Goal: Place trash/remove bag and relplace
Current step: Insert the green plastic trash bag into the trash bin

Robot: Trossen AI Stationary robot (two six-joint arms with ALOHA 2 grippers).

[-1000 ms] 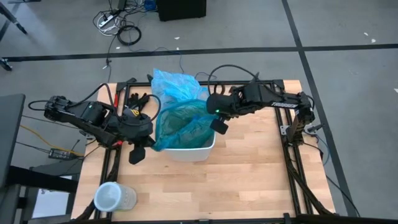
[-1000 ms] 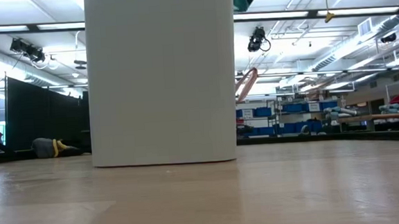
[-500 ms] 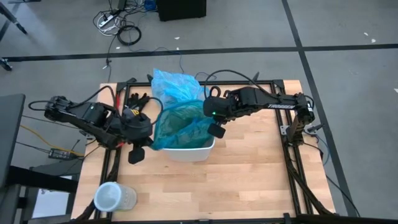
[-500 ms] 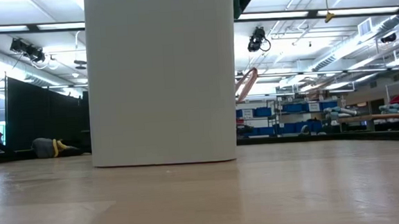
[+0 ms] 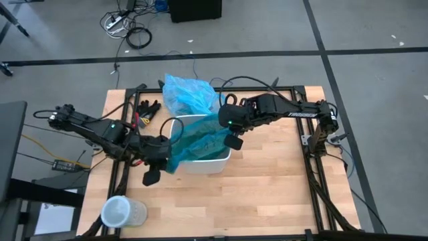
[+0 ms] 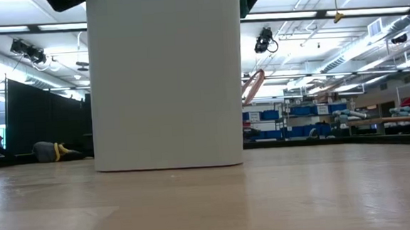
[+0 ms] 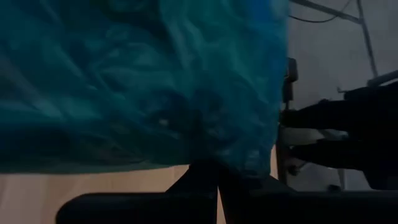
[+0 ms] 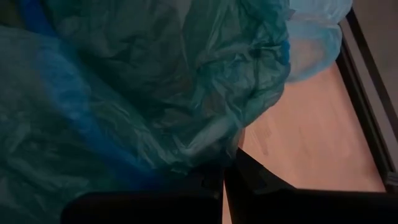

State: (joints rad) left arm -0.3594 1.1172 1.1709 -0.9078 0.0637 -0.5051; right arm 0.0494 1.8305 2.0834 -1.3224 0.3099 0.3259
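Both hands pinching teal-green bag [image 5: 197, 137] over white bin [image 5: 212, 161], mid bench [image 5: 267, 187]. Left hand [image 5: 162, 155] clamped on bag's left edge, stretched out past bin rim. Right hand [image 5: 231, 134] clamped on right edge. Light blue bag [image 5: 189, 94] crumpled on far side of bin, just beside it. Black gloves [image 5: 148, 108] far left. Clear cup [image 5: 119, 213] near left corner.
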